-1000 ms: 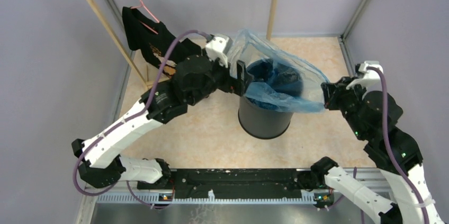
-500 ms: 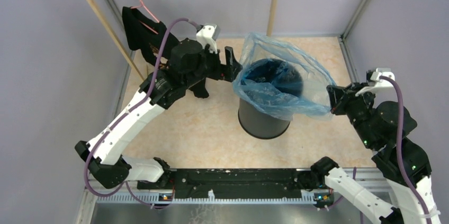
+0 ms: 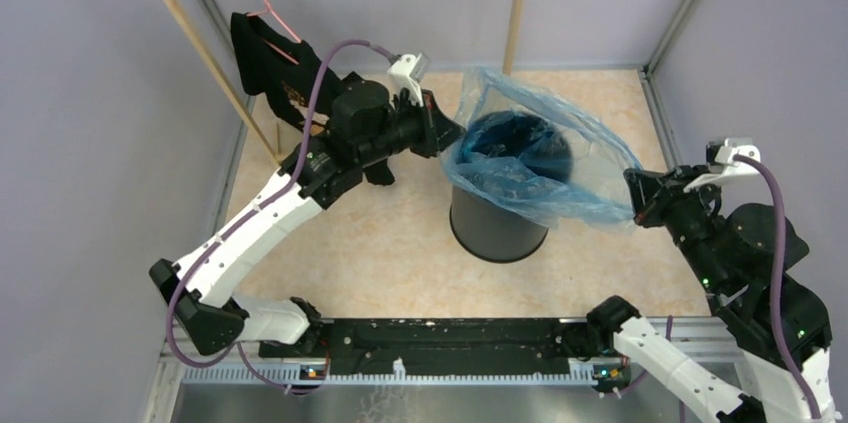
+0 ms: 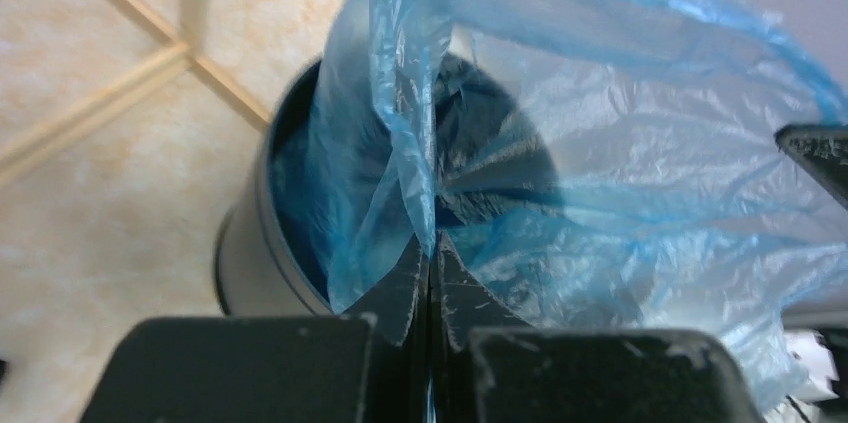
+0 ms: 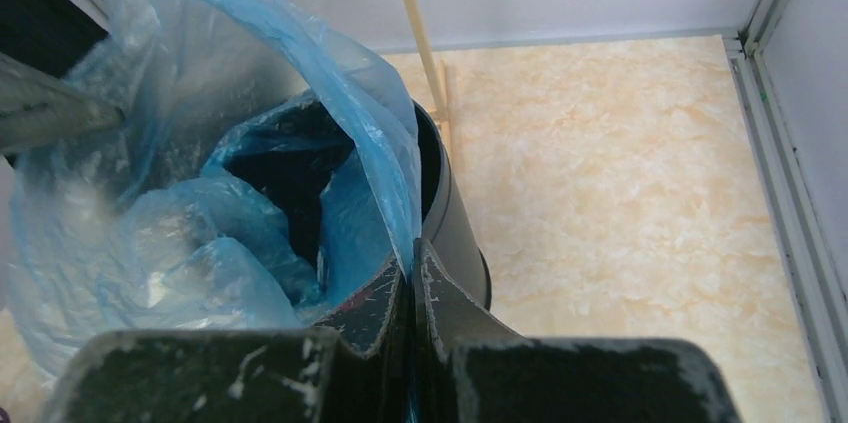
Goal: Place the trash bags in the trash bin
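The black trash bin stands mid-floor, with the light-blue trash bag draped in and over its mouth. My left gripper is shut on the bag's left edge, just left of the rim. In the left wrist view that gripper pinches a fold of the trash bag over the trash bin. My right gripper is shut on the bag's right edge, stretched past the bin. The right wrist view shows this gripper clamping the trash bag beside the trash bin.
A black shirt hangs on a pink hanger from a wooden rack at the back left. A wooden post stands behind the bin. Metal rails and grey walls bound the floor.
My left gripper drew back from the bin's rim, came back to the bag's left edge and shut on it. The right arm pulled the bag's right edge farther right.
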